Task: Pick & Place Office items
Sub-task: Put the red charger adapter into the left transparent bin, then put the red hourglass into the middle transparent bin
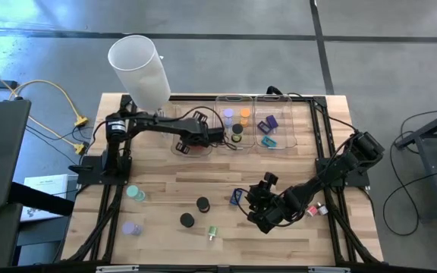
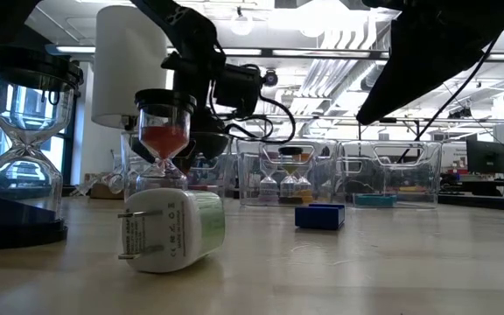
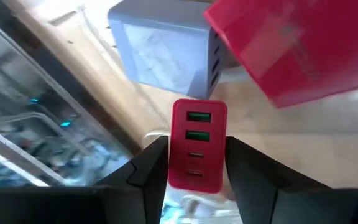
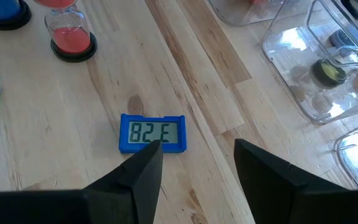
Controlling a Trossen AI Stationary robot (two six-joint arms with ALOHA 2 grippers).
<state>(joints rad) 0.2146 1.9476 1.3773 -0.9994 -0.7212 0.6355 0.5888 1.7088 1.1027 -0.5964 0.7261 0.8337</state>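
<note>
My left gripper (image 1: 192,142) hangs over the leftmost clear tray (image 1: 179,149) at the back. Its fingers stand on either side of a red USB charger (image 3: 197,146). Beyond that charger lie a grey-white charger (image 3: 163,56) and a red block (image 3: 297,46). My right gripper (image 1: 247,199) stands open at mid-right over a blue digital clock (image 4: 153,134), which lies flat on the wood just past its fingertips (image 4: 148,163). Loose on the table's near left are hourglasses, seen as a teal cap (image 1: 135,193), a lavender cap (image 1: 131,227) and black discs (image 1: 202,203). A green-white plug (image 2: 169,229) lies among them. My left gripper's fingers (image 3: 157,163) run close along the red charger's two long sides (image 3: 178,163), coming down at a slant with the port face toward the wrist camera. I cannot tell whether they touch it.
The middle tray (image 1: 220,102) holds lavender, orange and dark pieces. The right tray (image 1: 288,114) holds purple and teal pieces. A big white cylinder (image 1: 139,68) stands at the back left corner. A pink piece (image 1: 313,208) lies by the right rail. There is bare wood in the table's middle.
</note>
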